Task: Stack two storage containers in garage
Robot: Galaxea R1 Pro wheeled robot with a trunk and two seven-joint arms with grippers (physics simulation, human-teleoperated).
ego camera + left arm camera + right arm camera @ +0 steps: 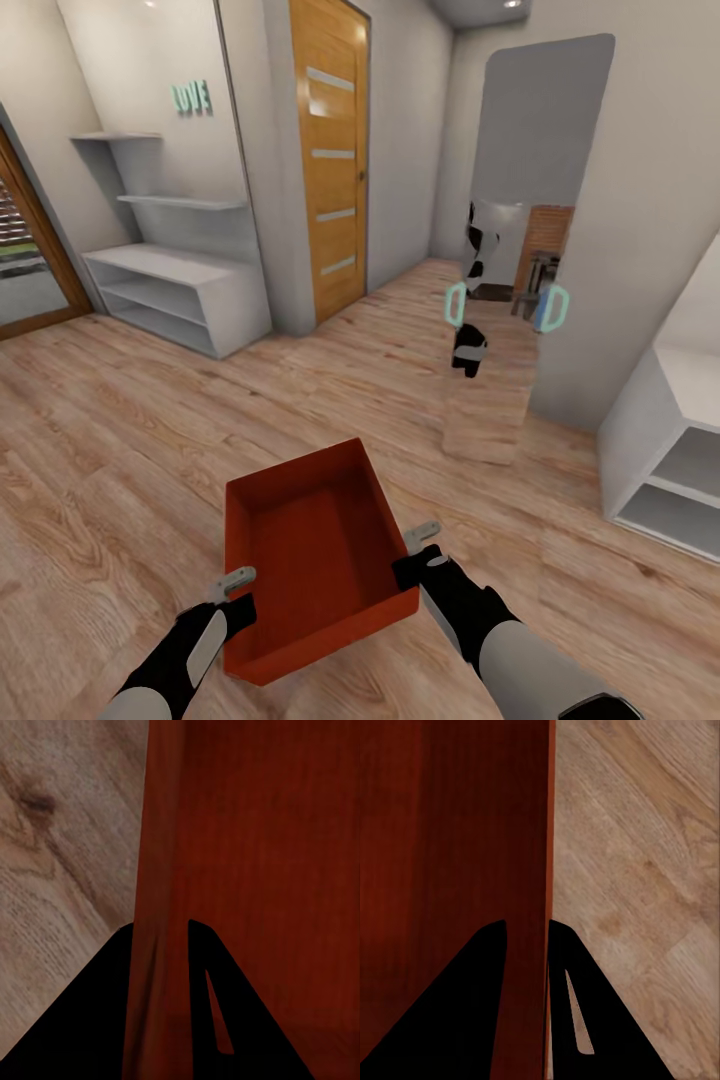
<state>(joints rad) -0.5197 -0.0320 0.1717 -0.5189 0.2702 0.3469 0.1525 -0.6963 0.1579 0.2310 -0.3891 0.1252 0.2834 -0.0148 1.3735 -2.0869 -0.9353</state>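
Wood-plank hallway [120, 450], orange door [330, 150] ahead. Container [310, 560] carried w/ both arms: left gripper [238, 590] & right gripper [420, 550] each clamped on a side wall. Transport step; next: drive on twd garage, keep level.

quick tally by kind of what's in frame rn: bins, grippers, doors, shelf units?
Bins: 1, orange-red, held between both grippers
Grippers: 2, left and right, each clamped on a side wall
Wooden doors: 1
Shelf units: 2, one left, one right
Total: 6
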